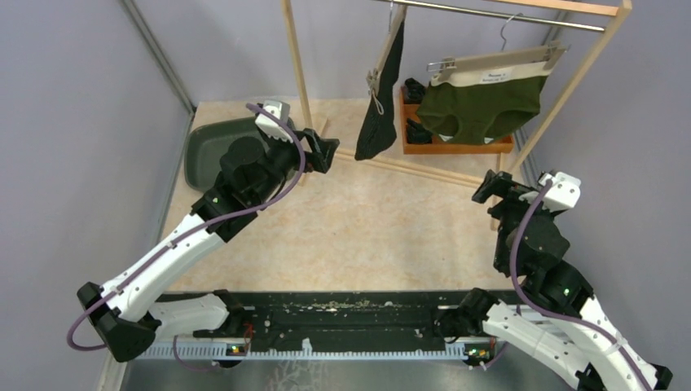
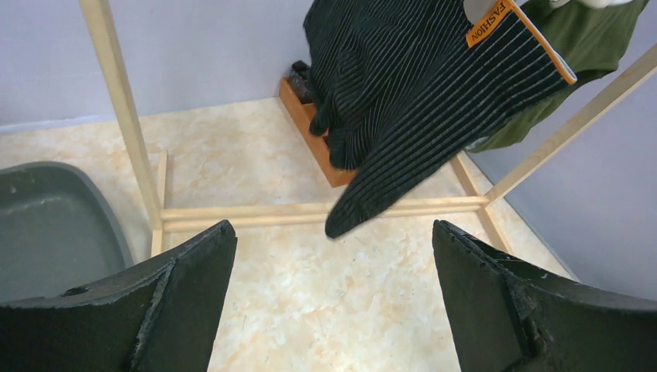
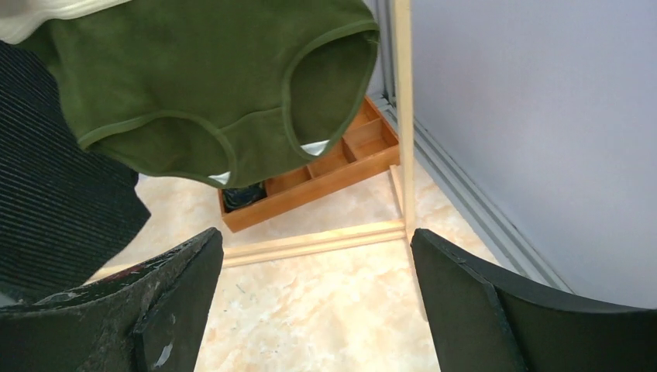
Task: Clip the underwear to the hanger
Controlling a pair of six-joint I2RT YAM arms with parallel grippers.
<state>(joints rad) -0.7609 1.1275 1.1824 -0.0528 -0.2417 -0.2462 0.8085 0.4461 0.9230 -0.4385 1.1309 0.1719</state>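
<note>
Top external view: black underwear (image 1: 383, 98) dangles lengthwise from one clip (image 1: 373, 79) over the surface's (image 1: 367, 220) far edge — just right of the left jaws, wide open and empty. Right jaws, also spread and empty, sit nearer the green pair (image 1: 482, 102) — clipped flat.

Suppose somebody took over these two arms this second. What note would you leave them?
Left gripper: open, holding nothing, facing the black striped underwear.
Right gripper: open, holding nothing, below the green underwear.
Things: the green underwear is spread flat on its hanger, which hangs from the rail. The black pair hangs from the same rail to its left, drooping long and narrow.
Done: the green pair looks clipped.
Left: check the black pair. I can't tell how well it is fastened, so it may need reclipping.
</note>
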